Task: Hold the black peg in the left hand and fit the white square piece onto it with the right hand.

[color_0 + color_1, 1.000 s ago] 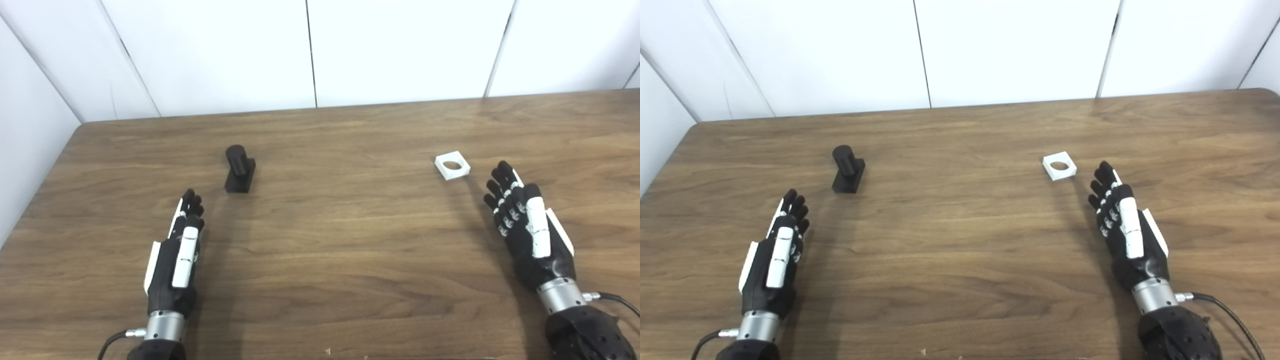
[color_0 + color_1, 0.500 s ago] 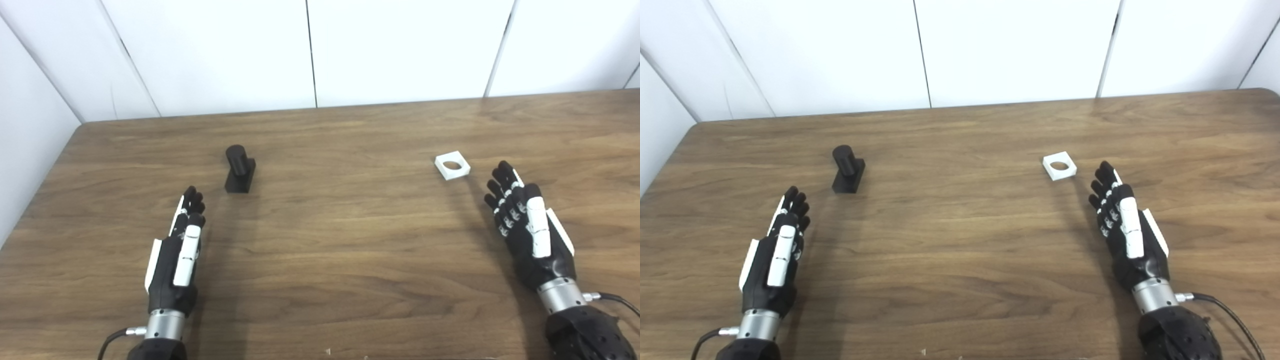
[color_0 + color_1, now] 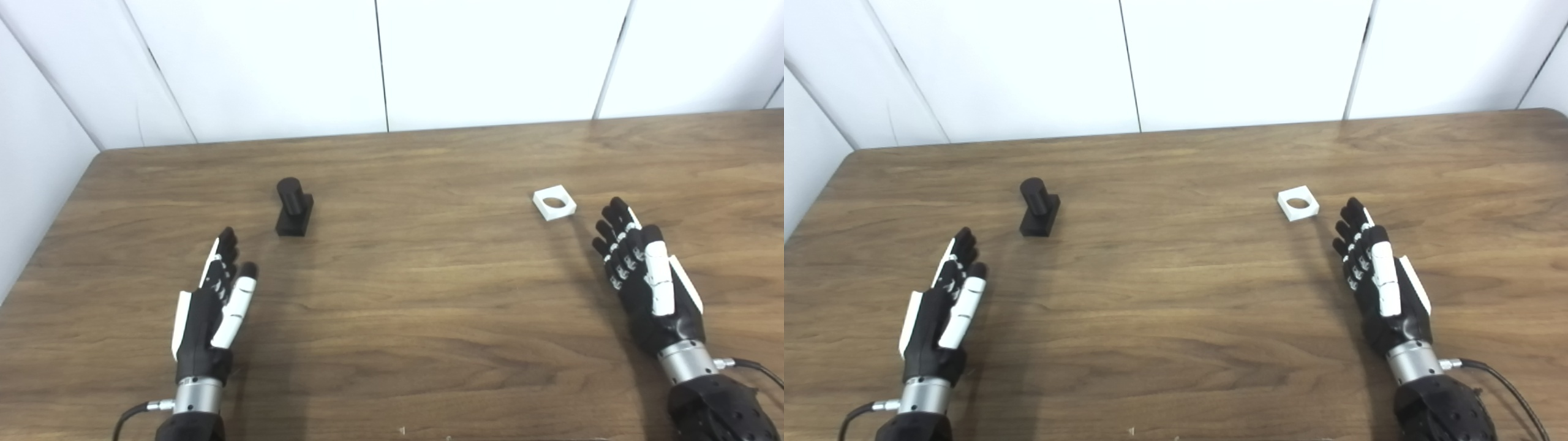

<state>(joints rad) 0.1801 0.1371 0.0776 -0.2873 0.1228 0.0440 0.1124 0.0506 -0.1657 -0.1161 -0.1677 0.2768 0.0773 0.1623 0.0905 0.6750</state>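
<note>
Held apart above a wooden worktop [image 3: 429, 294], both robot hands are seen empty, with neither task piece taken up.

The left hand [image 3: 211, 300] is held low over the worktop with its fingers [image 3: 223, 254] stretched forward and the thumb spread aside, nothing being gripped. The black peg [image 3: 294, 208], a round post on a square base, is seen standing upright ahead of that hand's fingertips and slightly to its right, near but not touched. The right hand [image 3: 646, 275] is likewise held out flat and empty, fingers extended. The white square piece [image 3: 554, 203], a round hole showing through its middle, is found lying flat just beyond that hand's fingertips and a little to its left, clear of contact. Peg and square piece are kept well apart, each in front of its own hand.
</note>
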